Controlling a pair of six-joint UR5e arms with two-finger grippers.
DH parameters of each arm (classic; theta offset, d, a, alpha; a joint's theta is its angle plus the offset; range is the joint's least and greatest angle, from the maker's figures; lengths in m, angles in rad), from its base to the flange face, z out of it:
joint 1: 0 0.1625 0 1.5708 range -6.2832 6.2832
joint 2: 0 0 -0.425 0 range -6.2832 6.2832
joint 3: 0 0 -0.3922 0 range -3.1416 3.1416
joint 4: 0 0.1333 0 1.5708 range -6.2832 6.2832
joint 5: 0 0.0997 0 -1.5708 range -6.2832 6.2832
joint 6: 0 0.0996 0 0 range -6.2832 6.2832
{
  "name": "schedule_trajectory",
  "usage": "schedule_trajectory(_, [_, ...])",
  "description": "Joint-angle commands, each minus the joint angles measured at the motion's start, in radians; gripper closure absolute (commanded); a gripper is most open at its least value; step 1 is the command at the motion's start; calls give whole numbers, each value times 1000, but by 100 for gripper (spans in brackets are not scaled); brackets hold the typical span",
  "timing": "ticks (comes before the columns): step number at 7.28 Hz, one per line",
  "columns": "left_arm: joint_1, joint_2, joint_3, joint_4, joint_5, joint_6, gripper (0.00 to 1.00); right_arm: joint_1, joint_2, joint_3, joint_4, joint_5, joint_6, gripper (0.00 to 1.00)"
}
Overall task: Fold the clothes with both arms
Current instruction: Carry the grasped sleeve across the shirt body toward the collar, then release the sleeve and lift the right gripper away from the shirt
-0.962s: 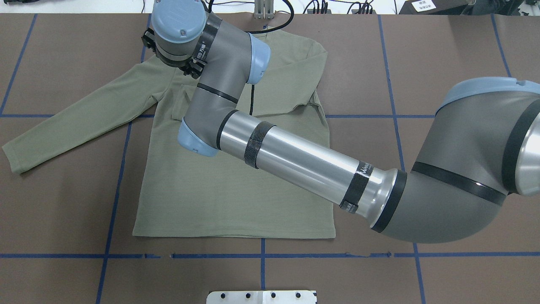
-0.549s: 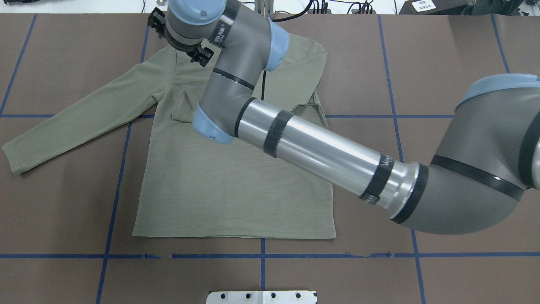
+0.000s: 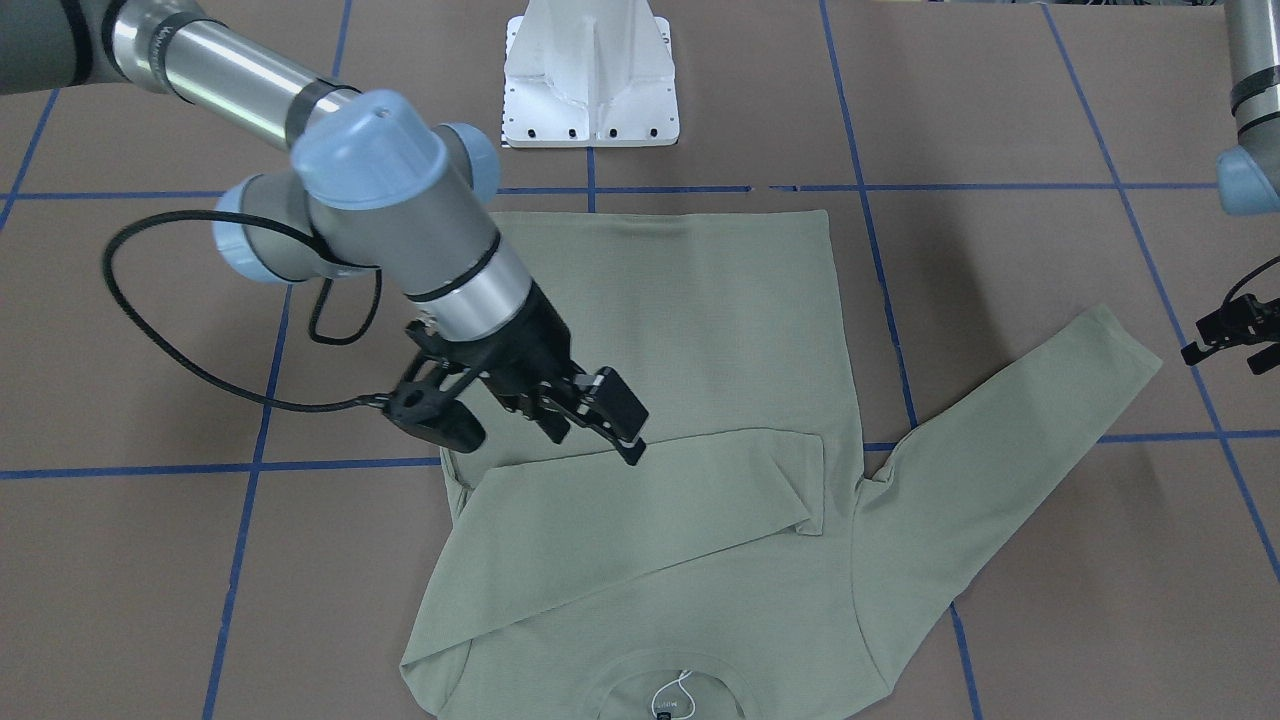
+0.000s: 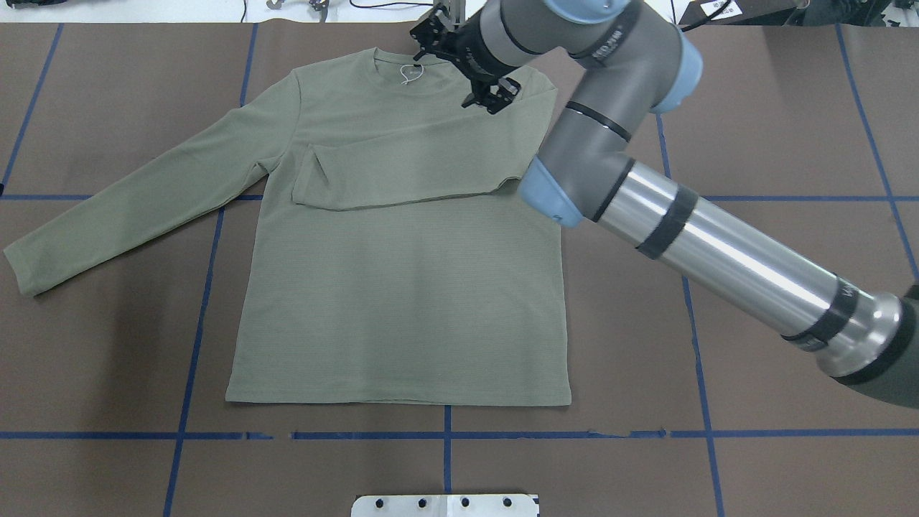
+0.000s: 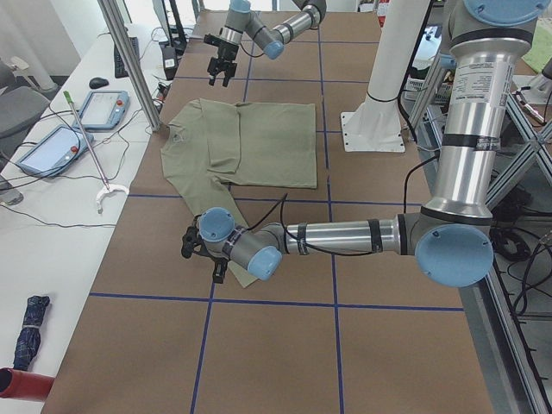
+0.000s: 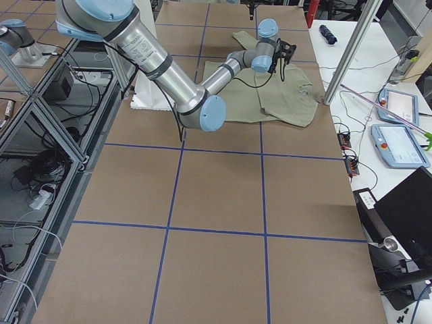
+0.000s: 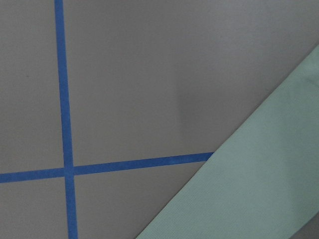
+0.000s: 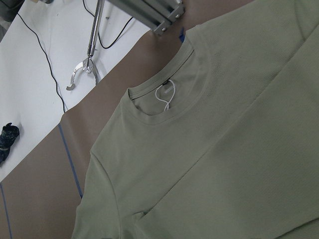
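The sage-green shirt (image 4: 402,287) lies flat, front up, on the brown table, collar away from the robot. A white string tag (image 4: 409,75) sits at the collar. One sleeve (image 4: 402,172) is folded across the chest. The other sleeve (image 4: 129,208) stretches out toward the robot's left. My right gripper (image 4: 463,68) hovers open and empty above the shoulder beside the collar (image 8: 164,94). My left gripper (image 3: 1230,340) is near the cuff of the outstretched sleeve (image 3: 1000,450). It stands open, holding nothing. The left wrist view shows only the sleeve edge (image 7: 259,189) and table.
The white pedestal base (image 3: 590,80) stands at the table's near edge, close to the shirt hem. Blue tape lines (image 4: 445,434) grid the brown surface. Beyond the far edge are an aluminium post (image 5: 129,60), cables and teach pendants (image 5: 56,147) on a white bench.
My right arm has swung from above the chest and left shoulder across to the collar's right side, uncovering the collar and tag. The shirt has not moved.
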Motion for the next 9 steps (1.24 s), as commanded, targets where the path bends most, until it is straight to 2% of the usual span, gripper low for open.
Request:
schedule_trajectory(1, [49, 7, 54, -53, -8, -28, 3, 26, -110, 105, 1, 36, -1, 2])
schedule_trajectory(5, [116, 10, 96, -51, -1, -25, 13, 27, -176, 175, 1, 36, -3, 1])
schedule_trajectory(8, [135, 10, 106, -51, 1, -25, 15, 47, -277, 252, -2, 41, -6, 1])
schedule_trajectory(9, [135, 10, 109, -53, -1, -25, 20, 47, -279, 252, -2, 39, -4, 1])
